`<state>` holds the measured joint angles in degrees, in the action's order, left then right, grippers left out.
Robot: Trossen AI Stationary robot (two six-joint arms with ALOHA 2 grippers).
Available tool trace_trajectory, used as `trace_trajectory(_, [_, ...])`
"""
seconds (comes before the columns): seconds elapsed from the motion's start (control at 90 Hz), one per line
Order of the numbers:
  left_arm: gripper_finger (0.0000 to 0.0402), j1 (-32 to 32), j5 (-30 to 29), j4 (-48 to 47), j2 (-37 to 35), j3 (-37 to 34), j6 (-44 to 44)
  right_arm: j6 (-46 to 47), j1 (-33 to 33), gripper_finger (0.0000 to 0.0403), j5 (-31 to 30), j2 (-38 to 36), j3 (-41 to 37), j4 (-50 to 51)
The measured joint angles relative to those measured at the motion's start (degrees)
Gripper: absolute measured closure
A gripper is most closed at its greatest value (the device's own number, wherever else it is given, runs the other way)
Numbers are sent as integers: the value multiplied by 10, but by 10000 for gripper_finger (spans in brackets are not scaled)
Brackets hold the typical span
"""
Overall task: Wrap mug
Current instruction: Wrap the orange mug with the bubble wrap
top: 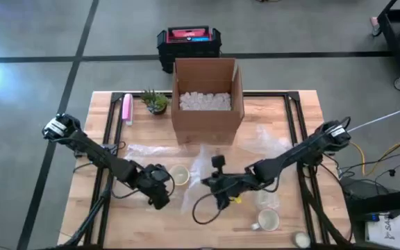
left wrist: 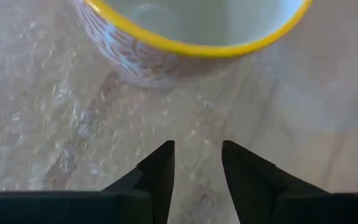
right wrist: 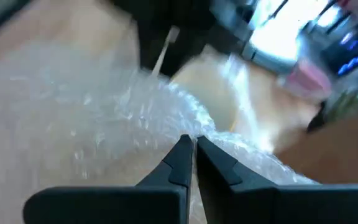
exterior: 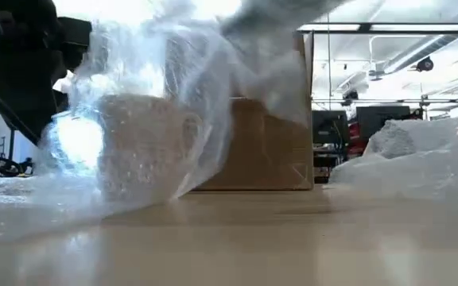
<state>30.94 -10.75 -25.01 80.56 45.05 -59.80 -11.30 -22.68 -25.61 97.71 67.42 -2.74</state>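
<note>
Left gripper (left wrist: 197,163) low over the tabletop (top: 294,111), jaws parted and empty, yellow-rimmed mug (left wrist: 191,37) standing upright on bubble wrap (left wrist: 61,118) just ahead of the jaws, not touching. Right gripper (right wrist: 192,152) on the mug's far side, jaws pinched tight on a raised fold of the bubble wrap. Cardboard box (top: 207,97) well beyond both sets of jaws, a second mug (top: 268,221) aside

Your mug (top: 179,174) stands upright near desk centre, white with a yellow rim, on the bubble wrap (top: 203,161), whose sheet lifts at its 3 o'clock.
</note>
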Motion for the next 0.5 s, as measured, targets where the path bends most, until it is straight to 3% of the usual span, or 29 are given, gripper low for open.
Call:
trace_trajectory(0.322, [317,0,11,-31,-46,75,59,-16,55,400,22,83,15,-139])
trace_trajectory(0.5, [327,0,-53,-38,-77,107,101,-42,65,400,37,129,40,-141])
